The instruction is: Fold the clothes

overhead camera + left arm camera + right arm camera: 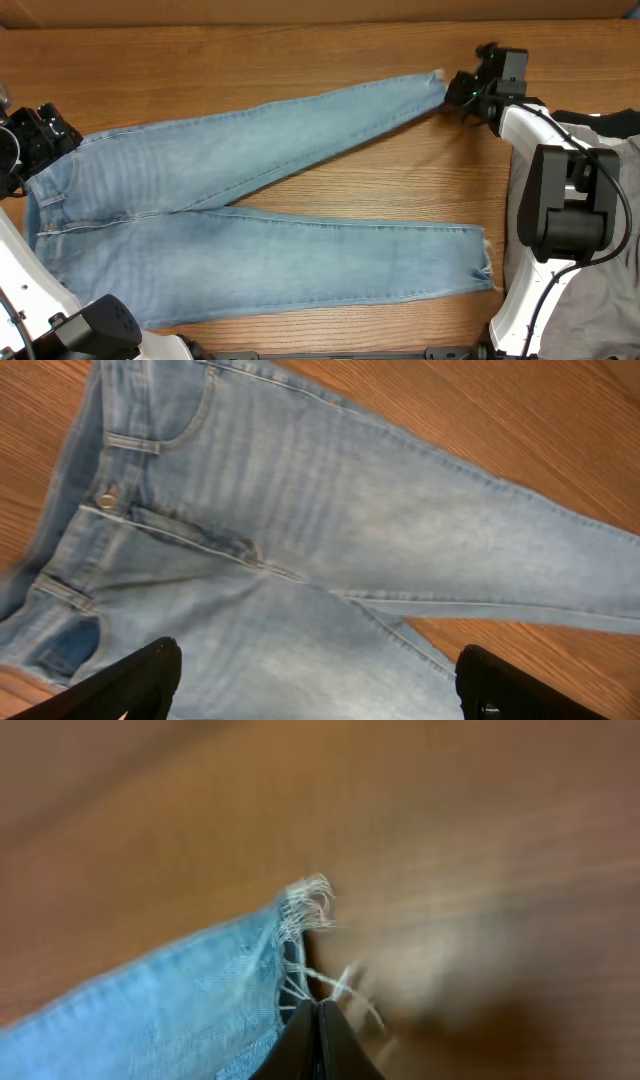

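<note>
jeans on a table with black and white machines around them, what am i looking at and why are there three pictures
These are two robot arms at a wooden table. The wide picture comes from a fixed camera overhead. The other two come from a camera on each arm's wrist, looking at what that arm works on. A pair of light blue jeans lies flat, front up, with the legs spread in a V. The left gripper is wide open over the hip area and holds nothing. The right gripper is shut at the frayed hem of the far leg and appears to pinch its edge.
</note>
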